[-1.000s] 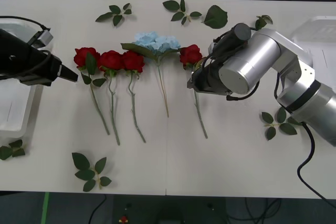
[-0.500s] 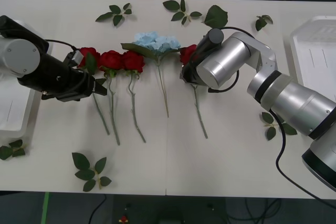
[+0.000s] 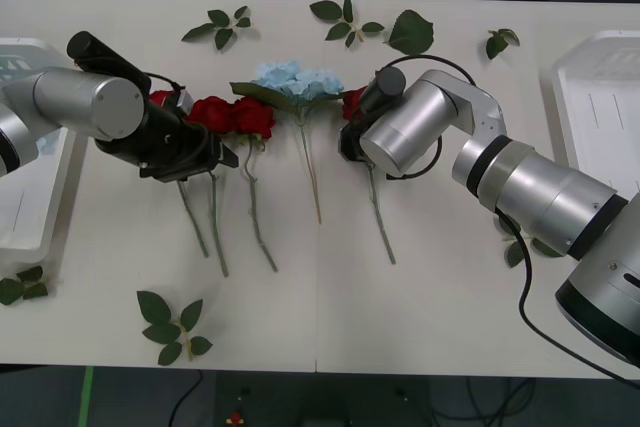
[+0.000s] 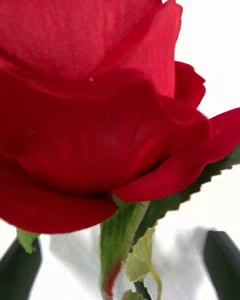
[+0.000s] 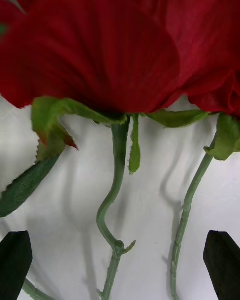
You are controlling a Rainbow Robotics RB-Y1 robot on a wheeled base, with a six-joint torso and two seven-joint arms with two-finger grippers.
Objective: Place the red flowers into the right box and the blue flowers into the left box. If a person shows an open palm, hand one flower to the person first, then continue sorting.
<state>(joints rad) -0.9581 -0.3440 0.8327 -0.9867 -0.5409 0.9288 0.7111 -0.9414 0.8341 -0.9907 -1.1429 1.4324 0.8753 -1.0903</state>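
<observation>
The right gripper [image 4: 120, 265] is spread wide around a red rose [image 4: 95, 105]. The left gripper [image 5: 120, 265] is spread around another rose's stem [image 5: 114, 200].

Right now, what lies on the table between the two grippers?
In the front view, one red rose and the blue flower, its stem running toward the robot, lie between the left gripper and the right gripper.

Your front camera looks down from above on the whole tabletop [image 3: 420, 327]. Each wrist camera sits very close over a red rose [image 4: 100, 105], facing the white surface between its black fingertips [image 5: 15, 257]. Those roses [image 3: 235, 115] lie mid-table in your overhead view.
</observation>
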